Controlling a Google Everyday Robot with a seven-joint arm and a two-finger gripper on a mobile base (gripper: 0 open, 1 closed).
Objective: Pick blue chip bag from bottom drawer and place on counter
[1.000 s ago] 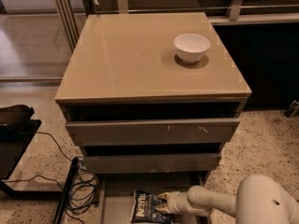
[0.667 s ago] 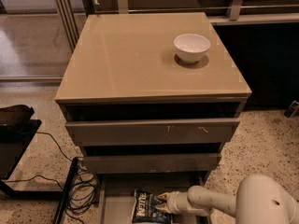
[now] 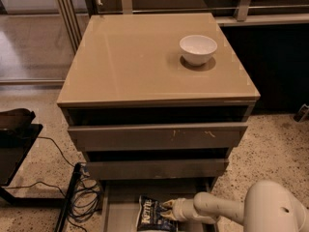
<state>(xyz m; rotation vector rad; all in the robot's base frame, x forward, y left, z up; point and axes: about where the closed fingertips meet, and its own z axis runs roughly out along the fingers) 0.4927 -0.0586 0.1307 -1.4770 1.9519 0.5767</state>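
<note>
The blue chip bag (image 3: 149, 212), dark navy with white lettering, lies in the open bottom drawer (image 3: 118, 211) at the frame's lower edge. My gripper (image 3: 166, 210) reaches in from the right on a white arm, and its fingertips are at the bag's right edge, touching it. The beige counter (image 3: 140, 62) tops the cabinet above.
A white bowl (image 3: 198, 49) stands on the counter at the back right. Two upper drawers (image 3: 157, 137) are closed. Black cables (image 3: 84, 197) lie on the speckled floor left of the cabinet. A dark stand (image 3: 14, 144) is at the left edge.
</note>
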